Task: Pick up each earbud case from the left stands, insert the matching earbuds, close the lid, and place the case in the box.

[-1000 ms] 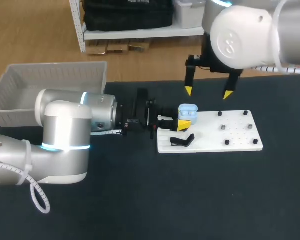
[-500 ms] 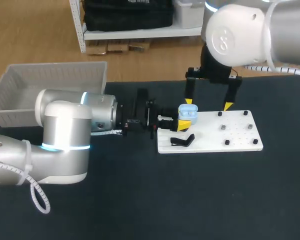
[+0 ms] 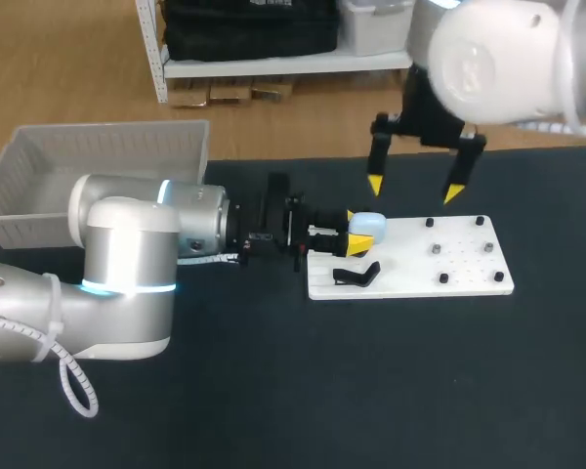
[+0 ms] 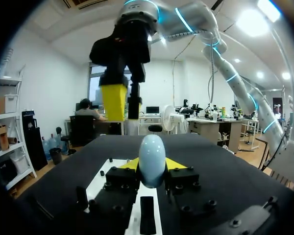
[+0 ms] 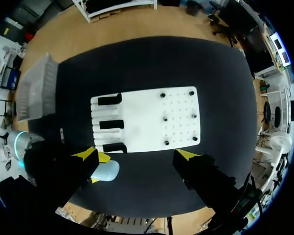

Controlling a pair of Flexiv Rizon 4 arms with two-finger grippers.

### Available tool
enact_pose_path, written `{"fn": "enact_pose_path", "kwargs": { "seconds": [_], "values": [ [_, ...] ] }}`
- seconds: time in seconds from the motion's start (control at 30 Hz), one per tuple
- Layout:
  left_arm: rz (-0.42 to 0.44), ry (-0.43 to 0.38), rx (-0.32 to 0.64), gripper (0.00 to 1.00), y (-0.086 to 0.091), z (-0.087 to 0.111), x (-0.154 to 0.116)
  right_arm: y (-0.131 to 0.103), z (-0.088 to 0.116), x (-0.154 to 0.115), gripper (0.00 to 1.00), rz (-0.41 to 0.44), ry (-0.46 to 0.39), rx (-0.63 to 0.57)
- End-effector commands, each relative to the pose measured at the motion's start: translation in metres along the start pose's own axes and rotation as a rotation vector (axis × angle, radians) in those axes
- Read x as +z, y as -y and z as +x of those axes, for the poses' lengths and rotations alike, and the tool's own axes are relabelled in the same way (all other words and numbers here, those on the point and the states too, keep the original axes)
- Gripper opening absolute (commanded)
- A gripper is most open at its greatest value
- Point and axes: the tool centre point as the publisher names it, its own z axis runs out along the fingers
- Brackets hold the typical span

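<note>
Pinching the earbud case (image 3: 369,226), left claw (image 3: 355,233); right claw (image 3: 413,189) spread wide.

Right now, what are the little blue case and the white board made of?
The earbud case looks like smooth pale-blue plastic: its rounded shell shows a soft sheen. The board seems matte white plastic, flat and evenly dull, though painted metal is possible.

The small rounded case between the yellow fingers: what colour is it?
The smooth rounded earbud case is pale blue, clearest in the left wrist view.
</note>
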Motion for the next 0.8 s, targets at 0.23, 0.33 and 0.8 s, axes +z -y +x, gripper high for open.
{"fn": "enact_pose_path", "kwargs": {
  "seconds": [0.23,0.33,0.8],
  "values": [
    [-0.147,-0.056,0.08,0.0,-0.01,-0.036,-0.066,0.019,0.025,-0.021,1.0,-0.065,0.164,-0.005],
    [-0.218,-0.1,0.113,0.0,-0.015,-0.051,-0.097,0.019,0.025,-0.021,1.0,-0.065,0.164,-0.005],
    [-0.547,-0.354,0.062,0.0,-0.066,-0.073,-0.243,0.019,0.025,-0.021,1.0,-0.065,0.164,-0.005]
  ]
}}
